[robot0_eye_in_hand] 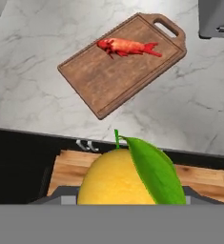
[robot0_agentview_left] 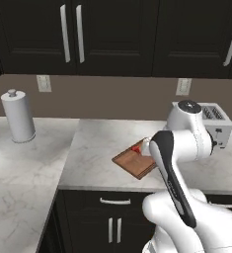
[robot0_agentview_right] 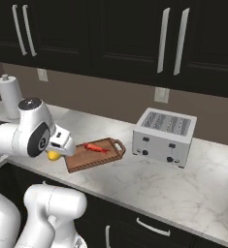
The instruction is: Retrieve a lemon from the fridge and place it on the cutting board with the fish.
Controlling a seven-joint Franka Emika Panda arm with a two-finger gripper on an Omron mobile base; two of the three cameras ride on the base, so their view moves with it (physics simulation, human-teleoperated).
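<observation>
One lemon (robot0_eye_in_hand: pixel 118 178) with a green leaf sits low in the middle of the hand view, and in the right base view it peeks out yellow under the gripper (robot0_agentview_right: pixel 57 151) at left centre, so the jaws look part open and clamped around it. Above it in the hand view the cutting board (robot0_eye_in_hand: pixel 108 81) lies on the marble counter (robot0_eye_in_hand: pixel 32 86) with the fish (robot0_eye_in_hand: pixel 127 46) near its handle end. No readable writing anywhere, not even on the toaster (robot0_agentview_right: pixel 164 136) at right.
</observation>
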